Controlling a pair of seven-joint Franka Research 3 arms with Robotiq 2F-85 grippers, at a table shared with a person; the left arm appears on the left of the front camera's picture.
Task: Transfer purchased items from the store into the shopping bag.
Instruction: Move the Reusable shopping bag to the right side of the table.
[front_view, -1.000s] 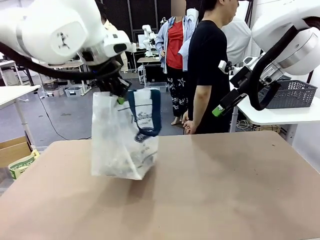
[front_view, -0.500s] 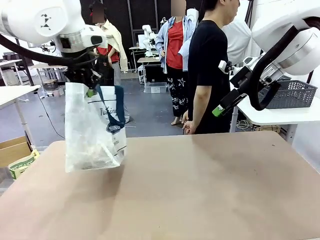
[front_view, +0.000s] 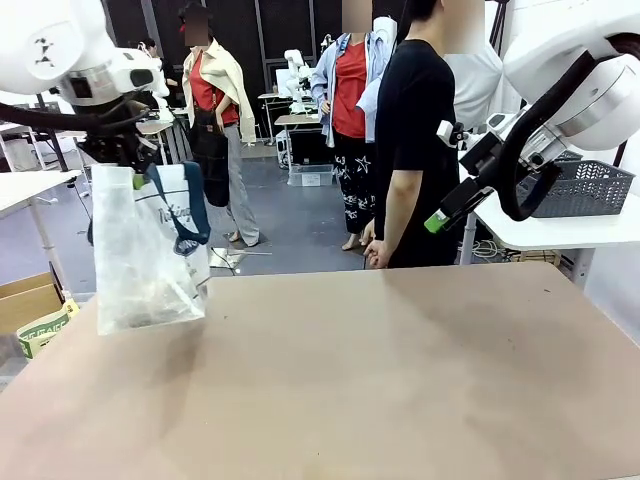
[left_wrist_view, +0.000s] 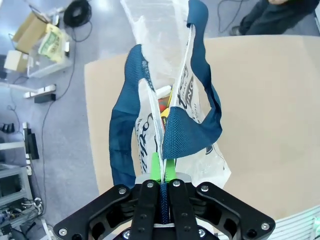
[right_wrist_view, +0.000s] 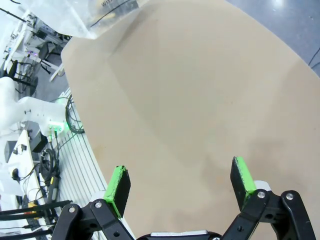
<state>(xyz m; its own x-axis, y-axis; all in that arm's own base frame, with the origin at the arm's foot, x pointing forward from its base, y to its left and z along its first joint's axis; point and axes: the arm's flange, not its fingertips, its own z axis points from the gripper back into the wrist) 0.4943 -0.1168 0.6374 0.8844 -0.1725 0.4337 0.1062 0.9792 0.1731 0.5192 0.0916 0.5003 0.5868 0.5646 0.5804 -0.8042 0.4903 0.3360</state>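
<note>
The shopping bag (front_view: 145, 255) hangs over the bench's (front_view: 400, 380) far-left edge from the left gripper (left_wrist_view: 162, 172) clamped on its navy strap (left_wrist_view: 187, 130) — thin, limp plastic with light goods (left_wrist_view: 164, 104) sagging low, best taken by the straps — while the right gripper (right_wrist_view: 180, 187) stands wide, holding nothing.

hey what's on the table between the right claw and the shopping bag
Nothing: in the front view, bare brown table stretches from the shopping bag hanging at the left to the open right claw.

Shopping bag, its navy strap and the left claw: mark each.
shopping bag (front_view: 140, 270), front view, clear plastic side.
navy strap (left_wrist_view: 187, 132), left wrist view, handle loop.
left claw (left_wrist_view: 163, 167), left wrist view, between green pads.
</note>
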